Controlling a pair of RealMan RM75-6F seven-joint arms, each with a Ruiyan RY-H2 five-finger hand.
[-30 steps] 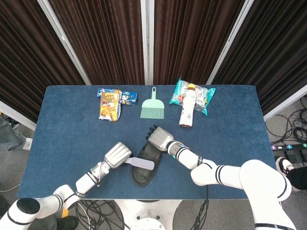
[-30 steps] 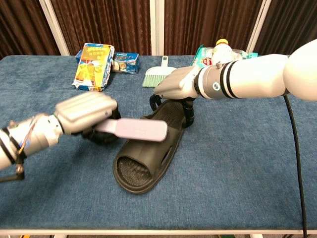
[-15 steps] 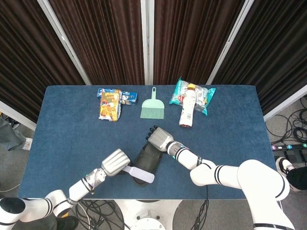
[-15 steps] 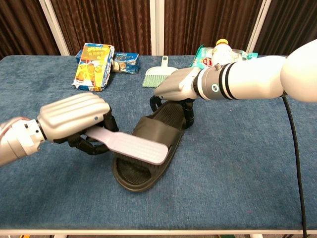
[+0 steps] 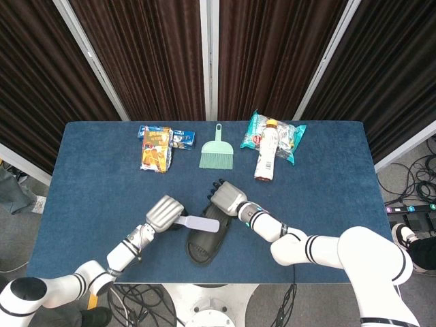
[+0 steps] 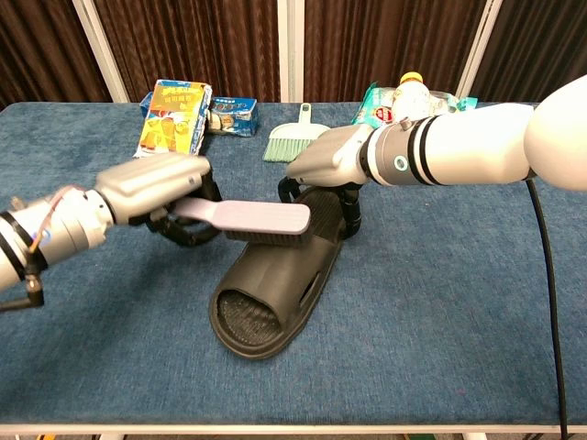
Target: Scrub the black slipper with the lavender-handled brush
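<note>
The black slipper point(image 5: 203, 240) point(image 6: 266, 289) lies on the blue table, toe toward the front edge. My left hand point(image 5: 164, 214) point(image 6: 156, 187) grips the handle of the lavender-handled brush point(image 5: 199, 224) point(image 6: 254, 220). The brush head lies across the slipper's middle, bristles down. My right hand point(image 5: 226, 198) point(image 6: 330, 161) presses on the slipper's heel end with its fingers curled over the rim.
At the back of the table point(image 5: 327, 184) lie a green dustpan brush point(image 5: 217, 152) point(image 6: 290, 136), snack boxes point(image 5: 157, 146) point(image 6: 173, 112), a bottle point(image 5: 267, 158) and a teal packet point(image 5: 293, 135). Dark curtains hang behind. Open blue cloth lies to the right.
My left hand has drawn the brush from the slipper's toe end up to its middle, toward the heel. The right hand has kept its hold on the heel.
</note>
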